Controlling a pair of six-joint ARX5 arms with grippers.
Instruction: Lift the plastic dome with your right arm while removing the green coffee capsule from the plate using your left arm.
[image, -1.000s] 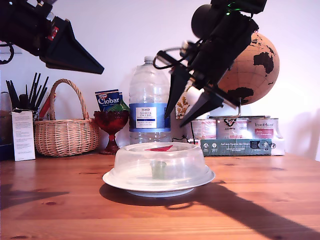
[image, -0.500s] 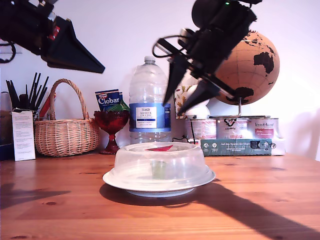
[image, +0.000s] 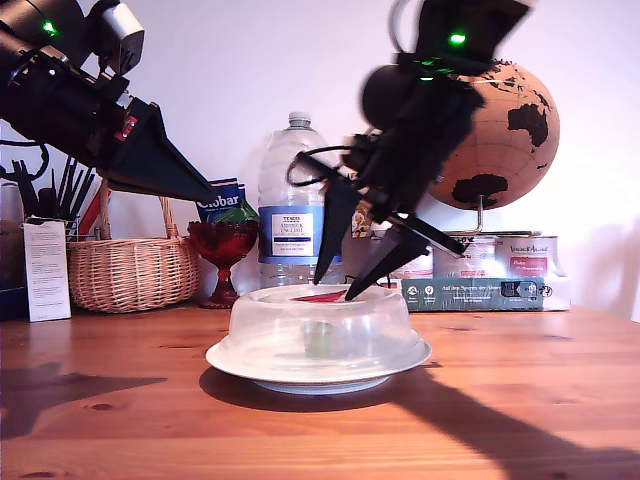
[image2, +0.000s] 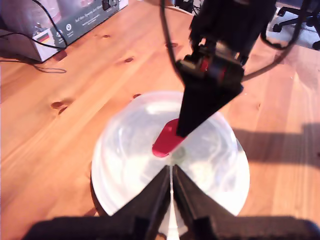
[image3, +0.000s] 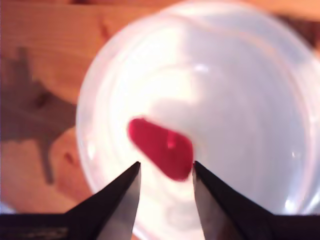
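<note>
Hovering open and empty, my second claw (image: 337, 287) straddles the plastic dome's (image: 318, 335) red tab (image3: 161, 147).

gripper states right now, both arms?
My first gripper: shut, holding nothing, above the plastic dome.
My second gripper: open, fingers either side of the dome's red tab, not yet gripping.

Home setting, looks like a living or dining room doubling as a robot test spot. Knotty wooden surface (image: 520, 400) against a plain white wall. Household clutter along the back: wicker basket (image: 130, 262), big water bottle (image: 293, 205), red glass goblet (image: 222, 258), cork globe (image: 505, 135), food packet (image: 218, 199), tins (image: 485, 257), pot of black utensils (image: 55, 195). Office chair (image2: 300, 20) visible in the first wrist view.
</note>
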